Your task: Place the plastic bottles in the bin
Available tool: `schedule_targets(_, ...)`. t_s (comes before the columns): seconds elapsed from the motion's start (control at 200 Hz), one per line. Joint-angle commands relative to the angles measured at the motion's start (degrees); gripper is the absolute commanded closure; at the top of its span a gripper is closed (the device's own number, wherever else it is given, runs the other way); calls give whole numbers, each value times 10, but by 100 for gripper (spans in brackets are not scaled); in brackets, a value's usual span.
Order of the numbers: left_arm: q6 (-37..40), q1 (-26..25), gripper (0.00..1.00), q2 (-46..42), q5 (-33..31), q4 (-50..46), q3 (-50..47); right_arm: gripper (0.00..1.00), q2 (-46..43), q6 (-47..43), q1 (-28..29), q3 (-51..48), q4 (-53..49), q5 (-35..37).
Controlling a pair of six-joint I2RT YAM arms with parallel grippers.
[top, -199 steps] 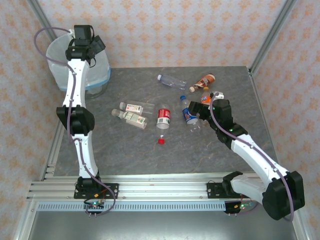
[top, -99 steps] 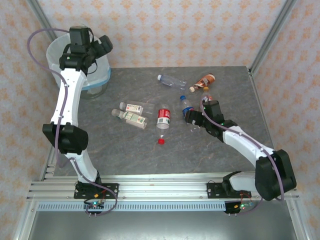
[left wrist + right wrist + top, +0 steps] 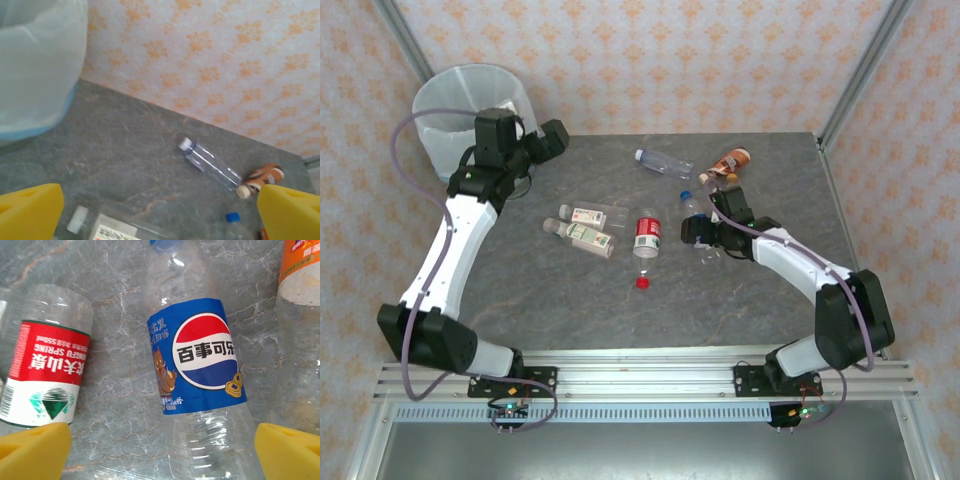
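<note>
The bin [image 3: 448, 98] with its white bag stands at the far left corner, and its wall [image 3: 35, 65] shows in the left wrist view. My left gripper [image 3: 556, 136] hangs open just right of it, empty [image 3: 160, 220]. Below it lie a clear bottle [image 3: 210, 161], a brown bottle [image 3: 265, 176] and a white-green labelled bottle [image 3: 115, 231]. My right gripper [image 3: 697, 231] is open, its fingers astride the blue-labelled bottle [image 3: 205, 355] lying on the table. A red-labelled bottle [image 3: 47, 370] lies to its left, an orange-labelled one [image 3: 300, 270] to its right.
Two white-green labelled bottles [image 3: 582, 216] [image 3: 588, 238] lie mid-table, left of the red-labelled bottle [image 3: 648, 233]. Its red cap [image 3: 642, 283] points to the front. The clear bottle [image 3: 663, 161] and brown bottle [image 3: 732, 162] lie at the back. Metal frame posts edge the table.
My left arm has swung away from over the bin, to the right and toward the front. My right gripper has moved left and down onto the blue-labelled bottle.
</note>
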Motion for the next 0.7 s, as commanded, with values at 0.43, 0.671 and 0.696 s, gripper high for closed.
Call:
schedule_targets(0.43,4,-7,0,-165,-7,88,-215,9,123,-24,3,83,-127,51)
schedule_targets(0.671,6,-7,0,-184,-15,82,-249,16,159,-38,5,88,-96,59)
schedule_targets(0.696,6,-7,0,-185,-16,80,-251,16,162,-43,5,88,-95,58)
